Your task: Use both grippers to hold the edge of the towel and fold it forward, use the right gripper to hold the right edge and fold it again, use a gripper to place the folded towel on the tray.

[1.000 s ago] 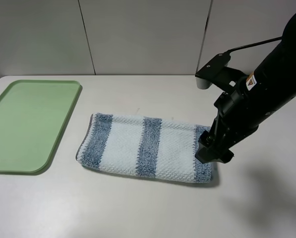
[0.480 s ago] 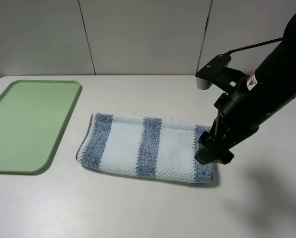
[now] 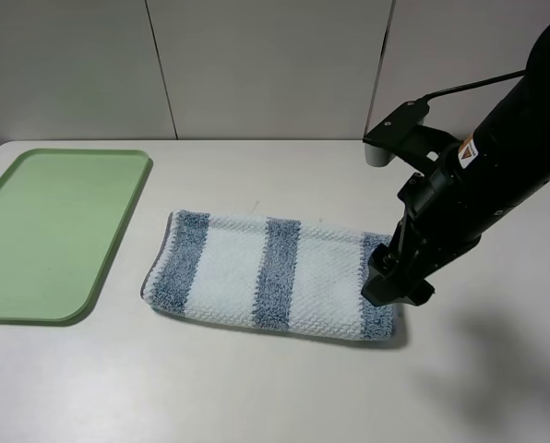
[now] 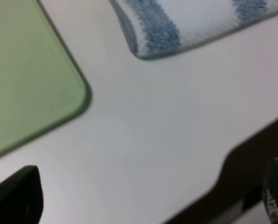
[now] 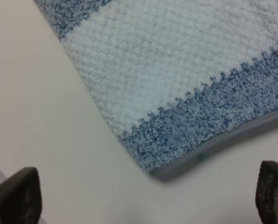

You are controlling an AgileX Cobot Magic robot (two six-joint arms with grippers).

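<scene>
The towel (image 3: 266,268) lies folded into a long strip on the table, with blue-grey stripes at both ends and in the middle. My right gripper (image 3: 395,281) is held well above its right end. In the right wrist view the gripper (image 5: 143,196) is open, its fingertips (image 5: 13,198) set wide apart, and the grey hem (image 5: 232,137) at the towel's corner lies just ahead of the gap. My left gripper (image 4: 143,200) is open and empty, away from the towel (image 4: 176,23). It does not show in the exterior view.
The light-green tray (image 3: 53,231) lies at the table's left, a short way from the towel's left end; its rounded corner shows in the left wrist view (image 4: 22,70). A grey wall stands behind the table. The table's dark edge (image 4: 251,158) shows near the left gripper.
</scene>
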